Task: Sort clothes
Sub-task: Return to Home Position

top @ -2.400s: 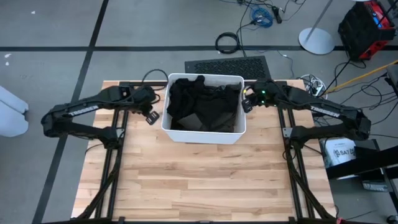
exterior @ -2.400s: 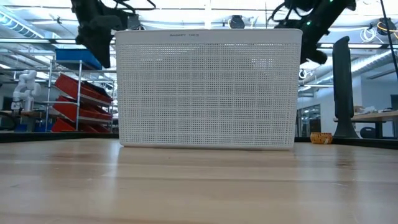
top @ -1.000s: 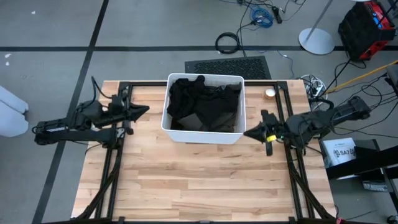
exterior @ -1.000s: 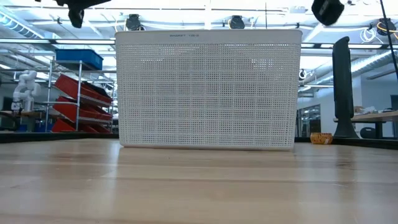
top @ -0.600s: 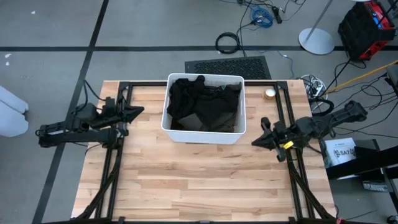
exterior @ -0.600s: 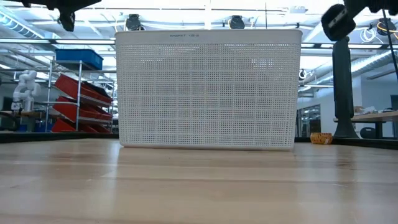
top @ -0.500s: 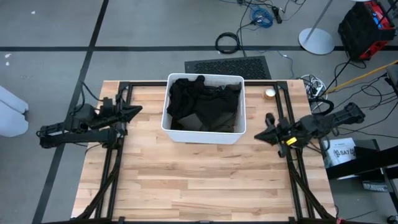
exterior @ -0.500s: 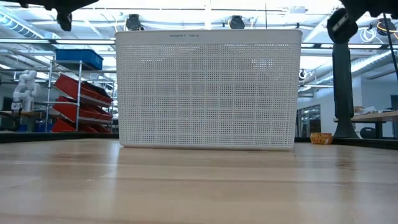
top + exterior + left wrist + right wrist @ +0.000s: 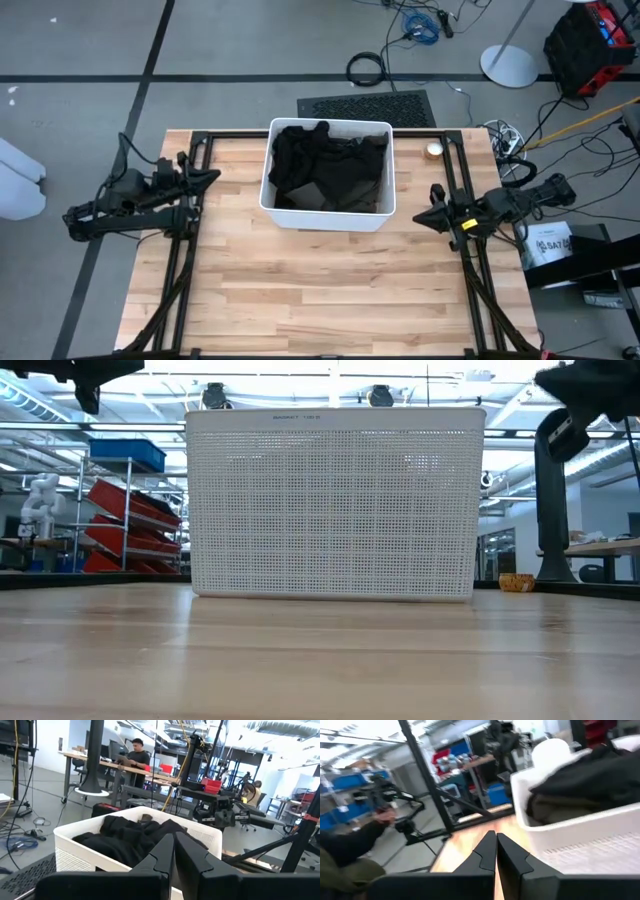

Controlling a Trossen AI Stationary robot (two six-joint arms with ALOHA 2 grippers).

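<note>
The clothes [image 9: 325, 165] lie piled in a white perforated bin [image 9: 275, 208] at the table's far middle. Most are black, with an olive piece [image 9: 330, 197] low in the pile. The left wrist view shows the clothes [image 9: 132, 840] heaped up near the rim, and the right wrist view shows them [image 9: 590, 775] too. My left gripper [image 9: 214, 174] hangs shut to the left of the bin, pointing level toward it. My right gripper [image 9: 420, 217] hangs shut to the right of the bin's near corner. Both are clear of the bin and of the table.
A small round roll [image 9: 433, 150] sits at the table's far right. Black frame rails [image 9: 190, 250] run along both table sides. Bare wood [image 9: 320, 290] lies in front of the bin. People [image 9: 135, 755] are in the room behind, and a sleeve [image 9: 350, 845] shows in the right wrist view.
Both grippers have drawn away from the bin, staying shut. My left gripper has gone toward the table's left edge. My right gripper has gone toward the right edge and has risen a little.
</note>
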